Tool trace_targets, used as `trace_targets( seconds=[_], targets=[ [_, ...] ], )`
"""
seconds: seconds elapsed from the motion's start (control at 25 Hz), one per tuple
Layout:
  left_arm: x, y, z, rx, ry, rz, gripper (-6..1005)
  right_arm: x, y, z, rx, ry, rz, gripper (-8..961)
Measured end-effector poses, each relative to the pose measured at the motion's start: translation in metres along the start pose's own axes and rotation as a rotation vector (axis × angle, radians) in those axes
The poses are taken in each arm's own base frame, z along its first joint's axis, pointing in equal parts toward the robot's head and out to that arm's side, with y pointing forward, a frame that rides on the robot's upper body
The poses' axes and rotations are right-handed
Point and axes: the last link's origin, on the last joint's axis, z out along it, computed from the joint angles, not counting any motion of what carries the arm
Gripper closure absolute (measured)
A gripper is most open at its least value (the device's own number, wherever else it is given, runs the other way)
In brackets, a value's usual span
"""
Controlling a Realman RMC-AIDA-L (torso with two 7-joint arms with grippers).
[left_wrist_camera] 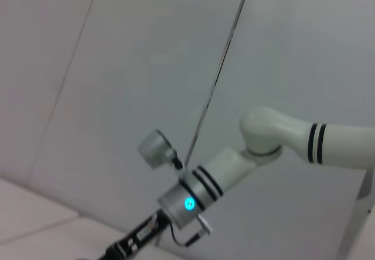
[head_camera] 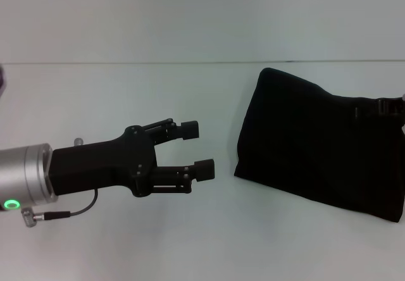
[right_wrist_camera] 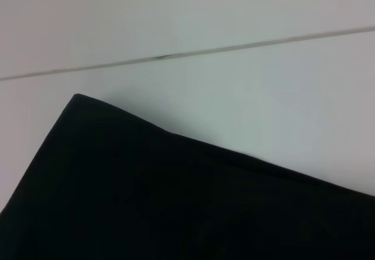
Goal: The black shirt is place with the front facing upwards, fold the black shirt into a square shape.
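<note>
- Nearest in the head view is the left gripper, reaching in from the robot's left and held over bare table. Its two black fingers stand apart with nothing between them.
- Beyond its fingertips and well apart from them, on the robot's right, lies the black shirt. It is folded into a compact, roughly four-sided bundle with plain black showing on top; no lettering or label can be seen.
- At the shirt's far right edge a dark bit of hardware, probably the right gripper, sits against or over the cloth; whether its fingers are apart or closed cannot be told. The right wrist view shows only the shirt's corner and the white surface past it.
- Handling, as a judgement: light, limp fabric in several layers that will sag and slide open if pinched through one layer only. Best taken at a corner or along the folded edge, catching all layers together, then drawn low over the table.
</note>
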Motion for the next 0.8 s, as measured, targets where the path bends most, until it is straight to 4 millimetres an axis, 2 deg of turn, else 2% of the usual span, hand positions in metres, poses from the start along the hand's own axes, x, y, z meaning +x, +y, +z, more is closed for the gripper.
trace_targets(
  seconds=[0.12, 0.24, 0.28, 0.32, 0.4, 0.48, 0.6, 0.8],
  targets=[
    [0.003, -0.004, 0.0, -0.016, -0.099, -0.004, 51, 0.001, -0.004, -0.003, -0.001, 0.005, -0.004, 57],
    [0.005, -0.013, 0.002, -0.015, -0.281, 0.004, 51, 0.002, -0.006, -0.005, -0.007, 0.015, -0.013, 57],
    [0.004, -0.023, 0.003, 0.031, -0.394, 0.001, 51, 0.003, -0.008, -0.006, -0.005, 0.018, -0.013, 57],
    [0.004, -0.023, 0.003, 0.031, -0.394, 0.001, 51, 0.003, -0.008, -0.006, -0.005, 0.018, -0.013, 57],
    [0.005, -0.036, 0.003, 0.096, -0.477, 0.015, 51, 0.003, -0.01, -0.007, -0.002, 0.019, -0.015, 57],
    [0.006, -0.046, 0.002, 0.161, -0.523, 0.044, 51, 0.003, -0.011, -0.009, -0.005, 0.022, -0.016, 57],
    [0.006, -0.049, 0.001, 0.182, -0.53, 0.057, 51, 0.003, -0.014, -0.013, -0.005, 0.023, -0.017, 57],
    [0.006, -0.05, 0.0, 0.198, -0.531, 0.064, 51, 0.001, -0.031, -0.032, 0.014, -0.001, 0.027, 57]
  ],
)
